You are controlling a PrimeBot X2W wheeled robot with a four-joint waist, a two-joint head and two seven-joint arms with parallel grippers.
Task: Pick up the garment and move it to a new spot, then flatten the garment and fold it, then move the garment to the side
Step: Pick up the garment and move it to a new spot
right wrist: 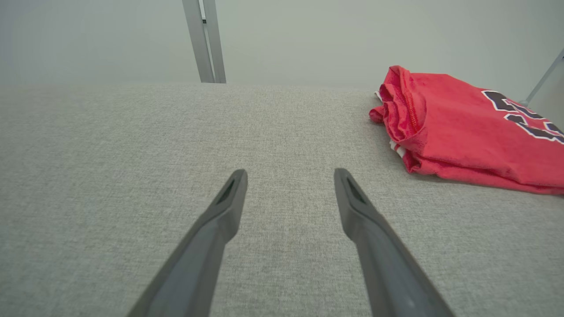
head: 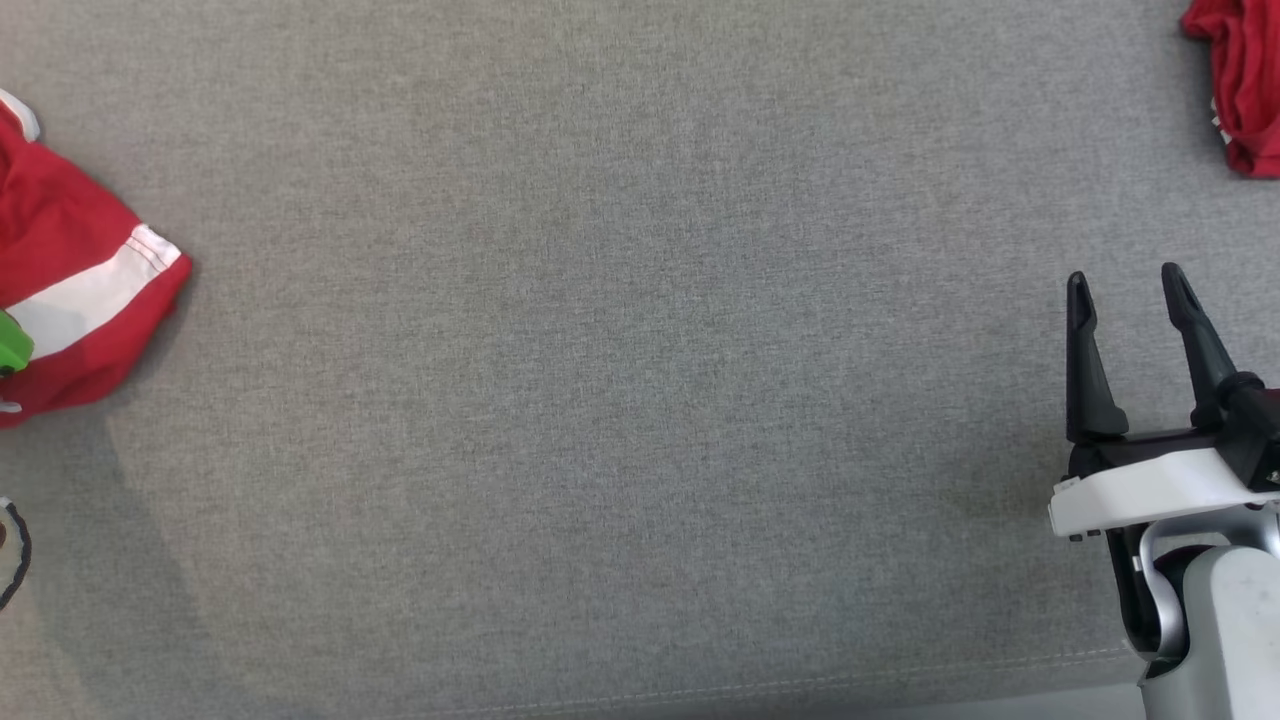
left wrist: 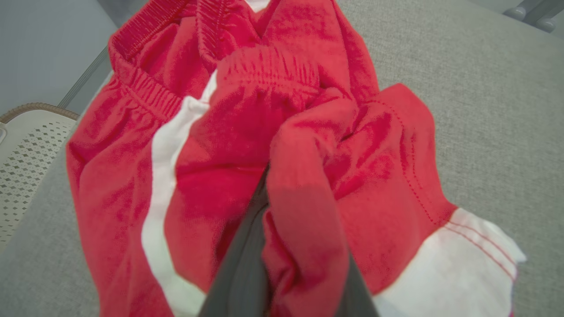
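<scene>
1. The left gripper (left wrist: 286, 198) was clamped on a raised fold of the red shorts (left wrist: 211, 145). Its two dark fingers (left wrist: 242, 264) were pressed close with a ridge of cloth between them, and the far fingertip was buried under fabric.
2. The shorts lay crumpled at the far left of the grey table (head: 640, 400), partly cut off by the edge of the head view. A pale perforated basket (left wrist: 26, 149) stood just past the table's edge on that side.
3. The right gripper (head: 1130, 290) hung over bare table at the near right, fingers spread and holding nothing. A folded red shirt (right wrist: 462, 136) sat well apart at the far right corner.
4. The pinch appeared to catch only a narrow ridge in the middle of the heap, not the waistband (left wrist: 145, 88). On a lift the cloth could slide out of the grip. It could also rise as a bundle and land twisted, which would make flattening harder. Because the heap lay near the table's edge, a dragged or dropped leg might spill over towards the basket.
5. In the left wrist view the shorts ran lengthwise roughly along the fingers. The gathered waistband was at the far end, and a white-banded leg hem (left wrist: 476, 259) was close beside the gripper. The white side stripe (left wrist: 158, 176) followed that same line. In the head view the hem pointed in towards the middle of the table.
</scene>
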